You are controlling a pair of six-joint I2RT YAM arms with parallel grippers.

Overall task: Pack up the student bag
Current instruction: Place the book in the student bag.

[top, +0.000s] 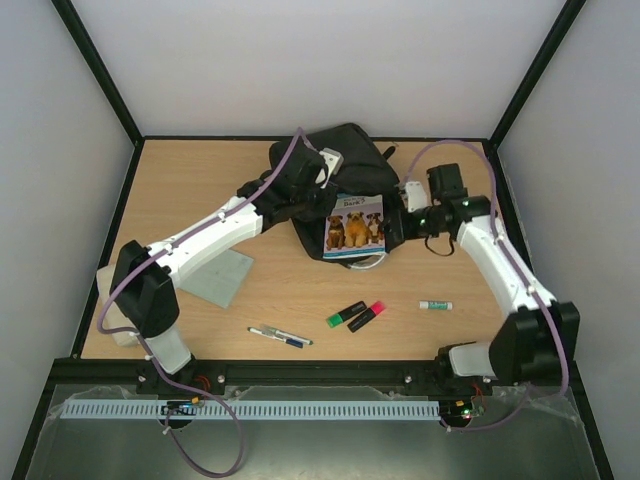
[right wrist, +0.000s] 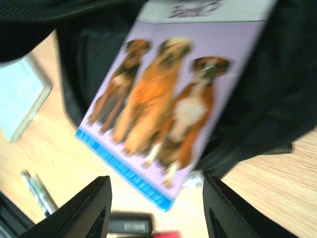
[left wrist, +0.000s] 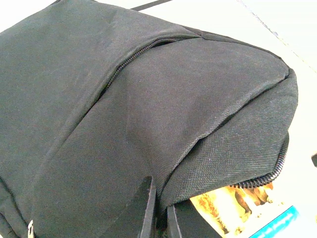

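Observation:
The student bag [top: 350, 150] is a large black fabric bag lying at the back middle of the table. My left gripper [top: 322, 178] is shut on the bag's upper flap [left wrist: 208, 124] near the zipped opening, its fingers [left wrist: 147, 208] pinching the cloth. A book with three dogs on its cover [top: 356, 226] sticks partway out of the opening [left wrist: 247, 208]. My right gripper [top: 397, 226] stands open just right of the book, and in its wrist view the book [right wrist: 168, 99] lies ahead of the spread fingers [right wrist: 94, 210], apart from them, blurred.
On the wood in front of the bag lie a green highlighter [top: 346, 313], a pink highlighter [top: 367, 316], a white glue stick [top: 435, 305] and a pen [top: 280, 337]. A pale grey-green pad [top: 222, 277] lies left under my left arm. Black frame rails border the table.

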